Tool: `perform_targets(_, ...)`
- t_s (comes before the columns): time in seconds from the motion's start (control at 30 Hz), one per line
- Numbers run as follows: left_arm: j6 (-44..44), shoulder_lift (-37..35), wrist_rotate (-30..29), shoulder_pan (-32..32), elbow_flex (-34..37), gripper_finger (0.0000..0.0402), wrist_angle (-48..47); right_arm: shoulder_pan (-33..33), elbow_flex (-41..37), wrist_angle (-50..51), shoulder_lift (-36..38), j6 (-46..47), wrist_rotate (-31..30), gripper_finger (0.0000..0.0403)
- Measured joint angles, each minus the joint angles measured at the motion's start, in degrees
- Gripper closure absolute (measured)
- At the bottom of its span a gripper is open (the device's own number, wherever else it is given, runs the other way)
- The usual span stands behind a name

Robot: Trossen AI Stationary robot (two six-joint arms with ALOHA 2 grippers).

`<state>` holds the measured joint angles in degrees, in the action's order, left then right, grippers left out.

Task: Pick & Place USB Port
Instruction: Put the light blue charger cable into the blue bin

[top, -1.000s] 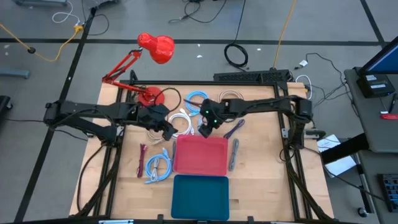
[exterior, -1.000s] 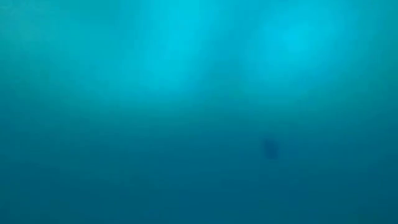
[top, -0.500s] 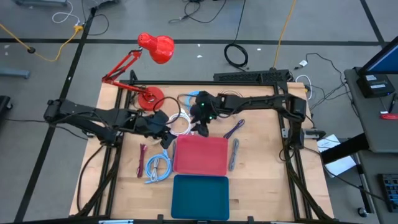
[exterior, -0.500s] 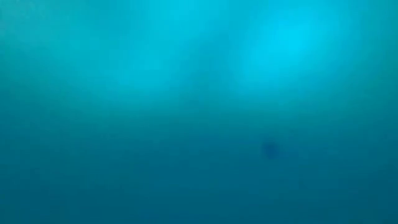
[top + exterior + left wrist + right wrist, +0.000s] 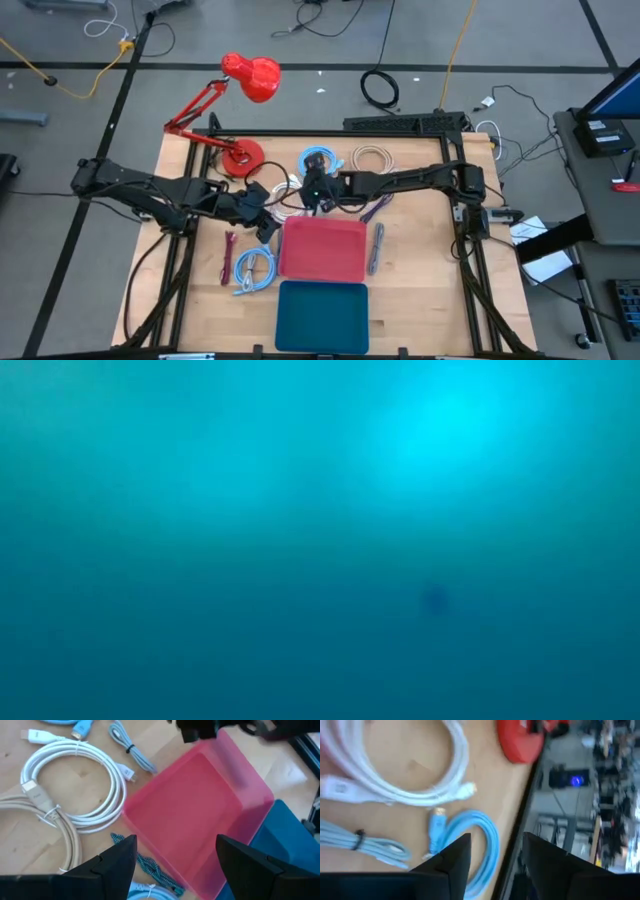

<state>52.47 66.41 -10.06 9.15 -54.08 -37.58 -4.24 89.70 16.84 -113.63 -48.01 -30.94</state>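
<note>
Several coiled cables lie on the wooden table: a white coil [image 5: 287,195] [image 5: 75,780], a blue coil [image 5: 318,160] [image 5: 472,842], a beige coil [image 5: 372,158] and a light-blue coil [image 5: 255,268]. A red tray [image 5: 322,250] [image 5: 195,805] sits in front of them, with a teal tray [image 5: 322,315] nearer still. My left gripper [image 5: 264,218] [image 5: 176,842] is open, hovering over the red tray's left corner beside the white coil. My right gripper [image 5: 315,190] [image 5: 495,840] is open above the cables between the white and blue coils. The low view shows only a teal blur.
A red desk lamp [image 5: 240,110] stands at the table's far left corner, its base [image 5: 525,740] close to the cables. Loose purple [image 5: 375,208], grey [image 5: 377,245] and magenta [image 5: 228,255] cables lie around the red tray. A teal braided cable [image 5: 145,865] lies by the tray's left corner.
My right gripper has moved toward the table's far side, from above the red tray's far edge to over the white and blue coils. My left gripper has drifted slightly toward the near edge. No cable has moved.
</note>
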Motion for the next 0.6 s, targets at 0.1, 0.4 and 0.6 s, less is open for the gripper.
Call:
perform_targets(0.1,-0.3,0.0,-0.7,0.0,0.0,0.0128,0.3,0.1,0.1,2.6,0.9,4.4,-5.6,0.0253)
perform_targets(0.4,5.3,0.2,-1.5,-8.5,0.0,0.0128,-1.4,3.3,10.3,34.6,4.6,44.1,-19.1,0.0273)
perform_targets(0.6,4.8,6.9,11.3,-18.5,-0.1,0.0128,12.1,3.6,13.4,49.6,14.6,77.2,-3.7,0.0273)
